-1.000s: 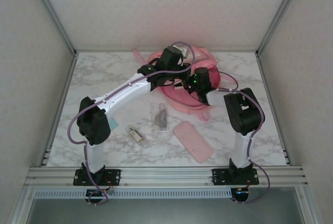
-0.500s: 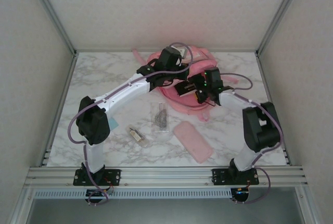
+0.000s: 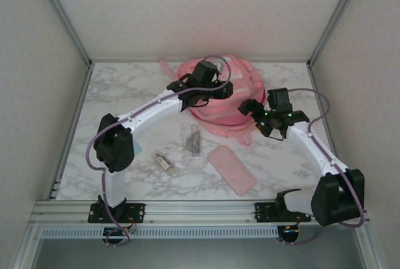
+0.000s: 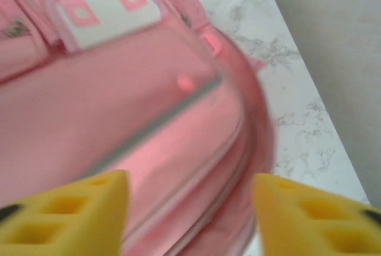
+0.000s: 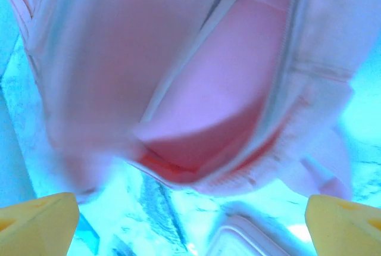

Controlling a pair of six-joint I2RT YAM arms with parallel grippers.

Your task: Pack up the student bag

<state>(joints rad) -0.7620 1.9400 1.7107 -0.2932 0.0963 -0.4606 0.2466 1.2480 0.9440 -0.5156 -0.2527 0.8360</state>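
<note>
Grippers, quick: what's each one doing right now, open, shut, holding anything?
Left gripper: open, holding nothing, over the backpack.
Right gripper: open, holding nothing.

top view's bright and even, soft light, hardly a shadow on the white marble-patterned table [image 3: 119, 87], everything crisp. left wrist view smears the large pink fabric backpack [image 4: 119, 101] with blur. right wrist view's blurrier, soaked in a cyan tint.
</note>
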